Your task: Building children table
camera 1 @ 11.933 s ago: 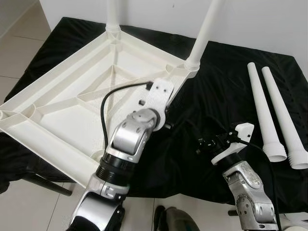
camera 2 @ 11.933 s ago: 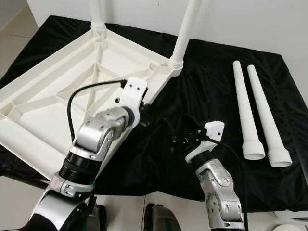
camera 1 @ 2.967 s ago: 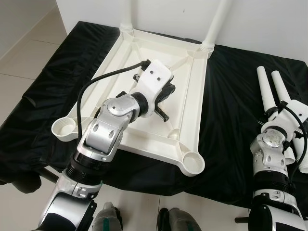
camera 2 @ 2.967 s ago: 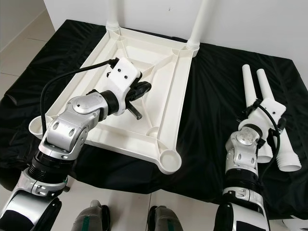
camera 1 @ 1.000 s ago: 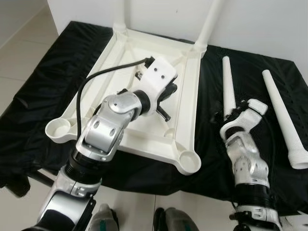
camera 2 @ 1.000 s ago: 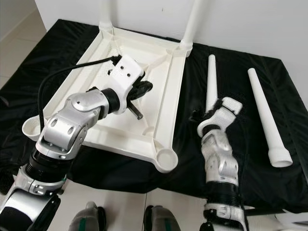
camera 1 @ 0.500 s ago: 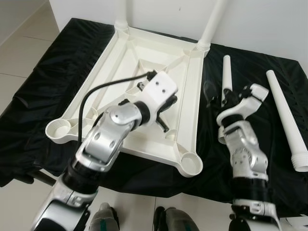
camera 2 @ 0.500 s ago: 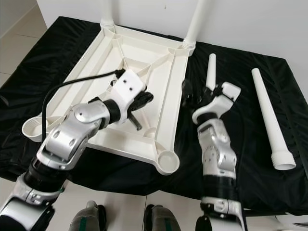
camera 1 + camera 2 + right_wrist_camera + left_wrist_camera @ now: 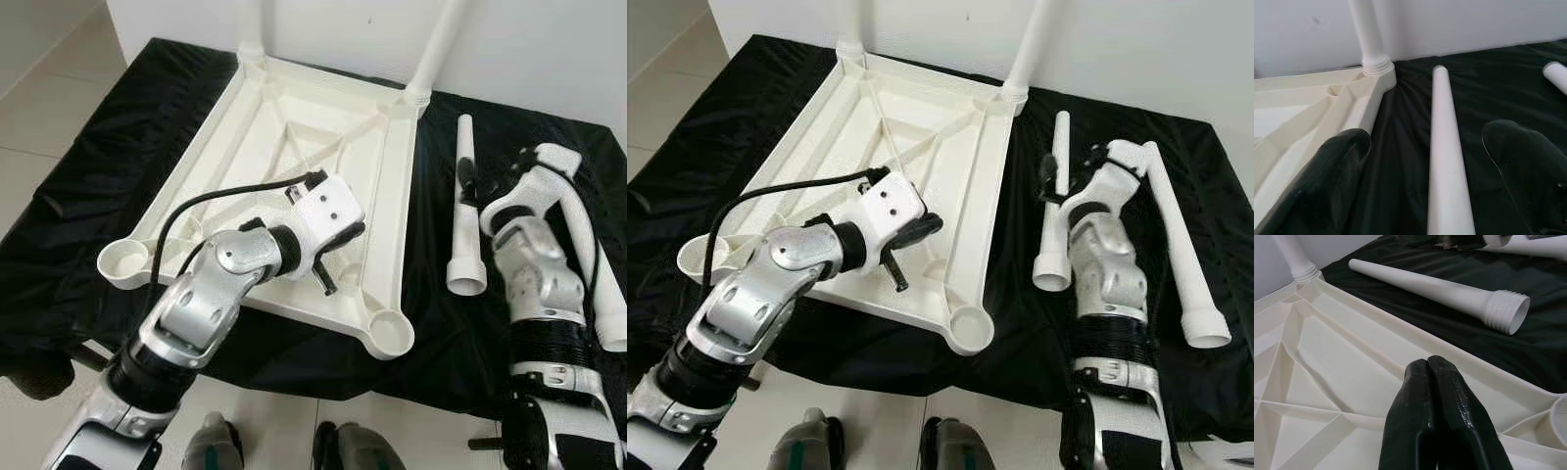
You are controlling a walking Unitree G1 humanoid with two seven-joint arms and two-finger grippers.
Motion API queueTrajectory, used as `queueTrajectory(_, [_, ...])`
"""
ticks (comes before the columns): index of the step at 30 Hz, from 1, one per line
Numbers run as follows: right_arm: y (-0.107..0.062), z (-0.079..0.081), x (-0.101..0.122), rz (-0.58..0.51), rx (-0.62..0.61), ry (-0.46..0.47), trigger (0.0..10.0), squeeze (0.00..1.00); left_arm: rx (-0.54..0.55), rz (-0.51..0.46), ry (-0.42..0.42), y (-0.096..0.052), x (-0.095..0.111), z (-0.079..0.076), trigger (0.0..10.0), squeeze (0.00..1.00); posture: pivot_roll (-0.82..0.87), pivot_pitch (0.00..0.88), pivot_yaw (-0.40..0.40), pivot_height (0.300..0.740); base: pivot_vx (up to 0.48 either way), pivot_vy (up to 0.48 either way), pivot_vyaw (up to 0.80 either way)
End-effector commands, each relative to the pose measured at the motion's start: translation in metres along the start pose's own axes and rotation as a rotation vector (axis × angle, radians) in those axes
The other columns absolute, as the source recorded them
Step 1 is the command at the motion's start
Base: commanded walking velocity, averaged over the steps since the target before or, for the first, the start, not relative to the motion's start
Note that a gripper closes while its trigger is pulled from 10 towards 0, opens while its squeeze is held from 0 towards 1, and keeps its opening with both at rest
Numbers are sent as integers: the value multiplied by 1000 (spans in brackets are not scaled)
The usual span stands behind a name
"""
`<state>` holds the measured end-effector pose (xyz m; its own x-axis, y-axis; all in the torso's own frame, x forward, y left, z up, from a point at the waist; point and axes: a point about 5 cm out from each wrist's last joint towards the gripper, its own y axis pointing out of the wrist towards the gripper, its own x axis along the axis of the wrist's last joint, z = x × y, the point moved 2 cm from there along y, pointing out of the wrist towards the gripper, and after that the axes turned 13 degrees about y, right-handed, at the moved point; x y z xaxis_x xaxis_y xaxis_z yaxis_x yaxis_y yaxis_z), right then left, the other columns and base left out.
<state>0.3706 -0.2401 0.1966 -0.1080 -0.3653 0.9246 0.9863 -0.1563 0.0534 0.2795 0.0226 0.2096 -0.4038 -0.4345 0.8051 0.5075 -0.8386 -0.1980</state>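
The left gripper (image 9: 330, 284) was clenched empty over the upturned tabletop (image 9: 265, 127). Right of it on the black cloth (image 9: 118, 117), the loose leg (image 9: 462, 211) lay between the right gripper's (image 9: 1432, 161) spread fingers (image 9: 1332, 171), not pinched.

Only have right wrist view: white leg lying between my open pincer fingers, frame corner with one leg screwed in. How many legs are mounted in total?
Observer: Two. Upright legs stand in the far corners of the upturned tabletop.
Operator: Near corners?
Observer: Both near sockets are empty.
Operator: Left arm?
Observer: Left pincer is shut, holding nothing, over the tabletop's underside near the right-hand rail. A second loose leg lies on the cloth to your arm's right.
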Motion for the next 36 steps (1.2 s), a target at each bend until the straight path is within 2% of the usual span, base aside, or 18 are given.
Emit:
queueTrajectory(1, [3,-13,-3,37,-72,-15,10000,0,-88,-37,13,-1,8,-10,10000,0,19,92,-98,740,0,0,0])
queueTrajectory(4, [7,-27,-4,79,-188,-16,10000,0,-125,-41,26,-3,10,-12,10000,0,20,104,-96,740,0,0,0])
queueTrajectory(8, [8,-29,-6,98,-228,-15,10000,0,-133,-39,33,-4,10,-12,10000,0,18,106,-93,740,0,0,0])
queueTrajectory(15, [7,-31,-31,263,-313,-35,10000,0,-131,-46,39,-2,13,-8,10000,0,14,103,-92,740,0,0,0])
queueTrajectory(26, [5,-15,-56,375,-275,11,10000,0,-119,-53,45,0,17,-5,10000,0,13,87,-89,740,0,0,0])
queueTrajectory(36, [6,-4,-76,486,-280,102,10000,0,-113,-52,68,1,19,-3,10000,0,34,74,-90,740,0,0,0])
